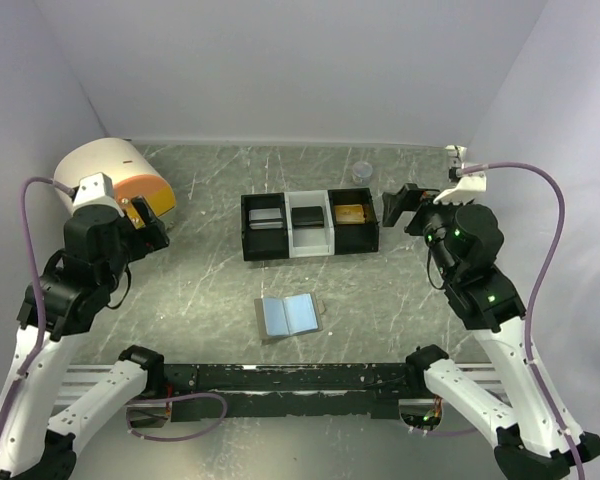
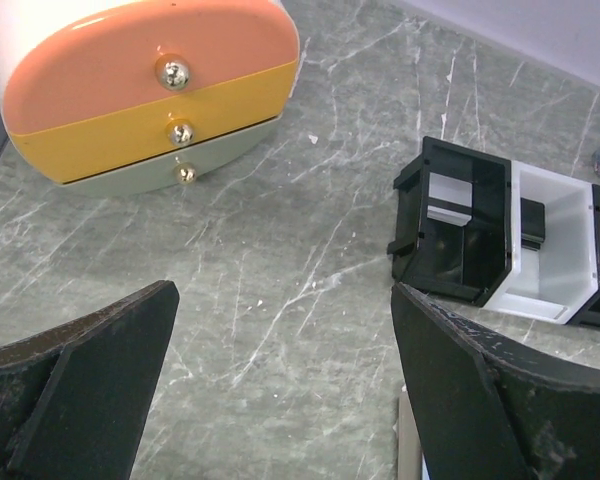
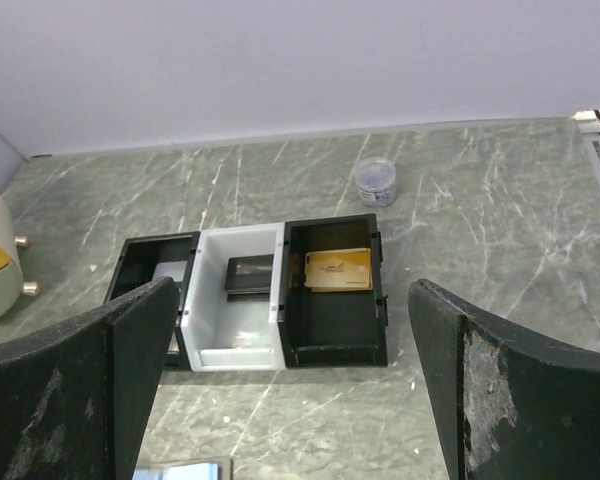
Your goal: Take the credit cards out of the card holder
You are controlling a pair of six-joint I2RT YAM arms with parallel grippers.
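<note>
The card holder (image 1: pixel 290 316) lies open and flat at the middle front of the table, its pale blue lining up. Its edge shows at the bottom of the right wrist view (image 3: pixel 180 470) and the left wrist view (image 2: pixel 410 440). A gold card (image 3: pixel 338 270) lies in the right black compartment of the tray (image 1: pixel 310 252), a black card (image 3: pixel 250 275) in the white middle one, a grey card (image 1: pixel 266 221) in the left one. My left gripper (image 1: pixel 152 222) is open and empty, raised at the far left. My right gripper (image 1: pixel 408 208) is open and empty, raised just right of the tray.
A rounded drawer unit (image 1: pixel 115 175) with orange, yellow and green drawer fronts (image 2: pixel 150 90) stands at the back left. A small round jar (image 1: pixel 361 171) stands behind the tray, also in the right wrist view (image 3: pixel 375 181). Walls enclose the table on three sides.
</note>
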